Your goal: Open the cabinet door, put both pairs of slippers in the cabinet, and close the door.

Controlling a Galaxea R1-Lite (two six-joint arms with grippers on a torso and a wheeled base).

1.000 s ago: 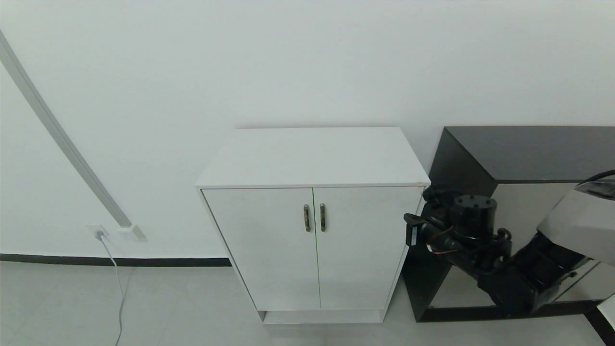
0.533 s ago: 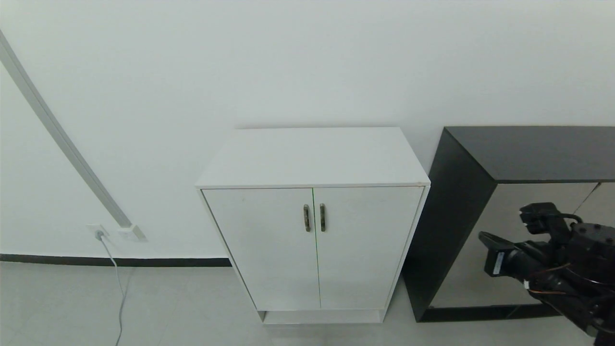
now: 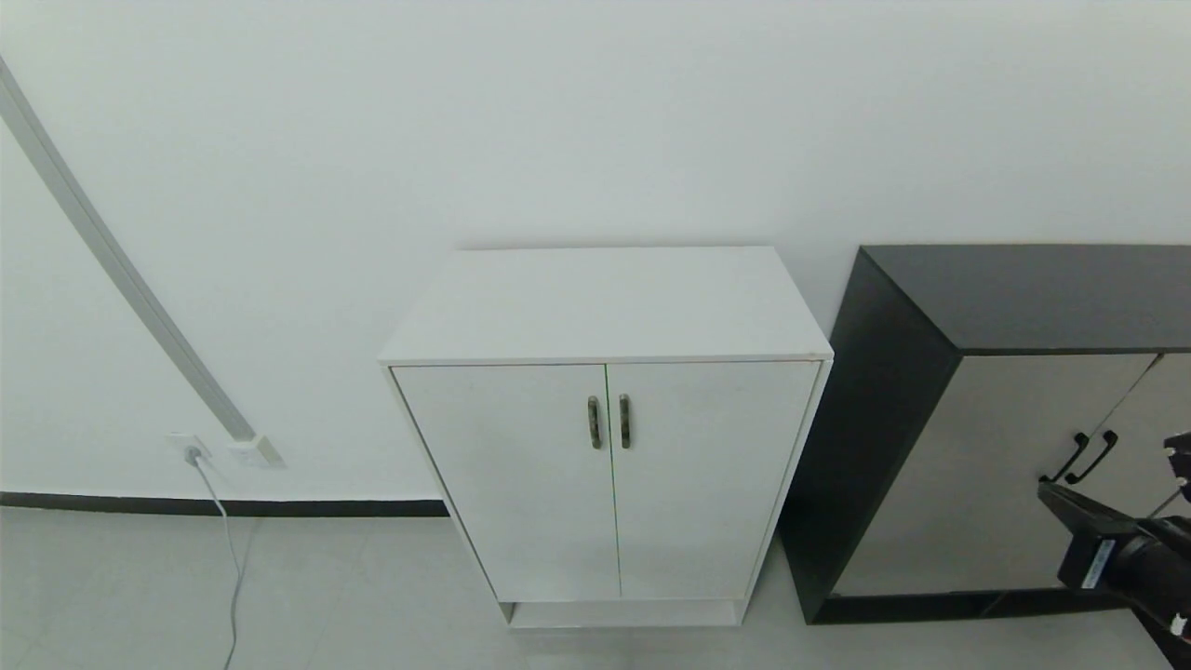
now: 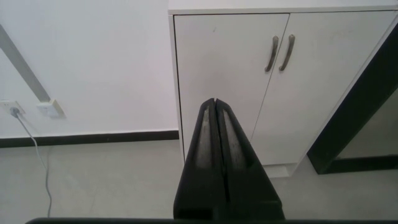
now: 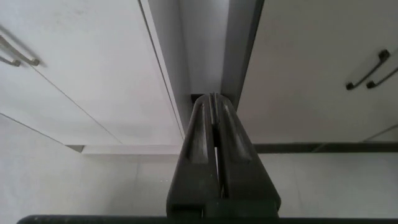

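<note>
I've pulled my right pincer point(image 5: 214, 98) back, pinched empty like the left pincer point(image 4: 214, 102); cabinet point(image 3: 605, 307) ahead-left of it, doors point(image 3: 521, 475) shut, so probably finished.

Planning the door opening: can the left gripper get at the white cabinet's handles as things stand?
Likely yes: the left gripper, shut, faces the white cabinet front, and nothing stands between it and the handles.

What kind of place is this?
Likely a plain indoor room, perhaps an entryway or lab: a white cabinet and a black cabinet stand against a bare wall, with a socket near the floor.
</note>
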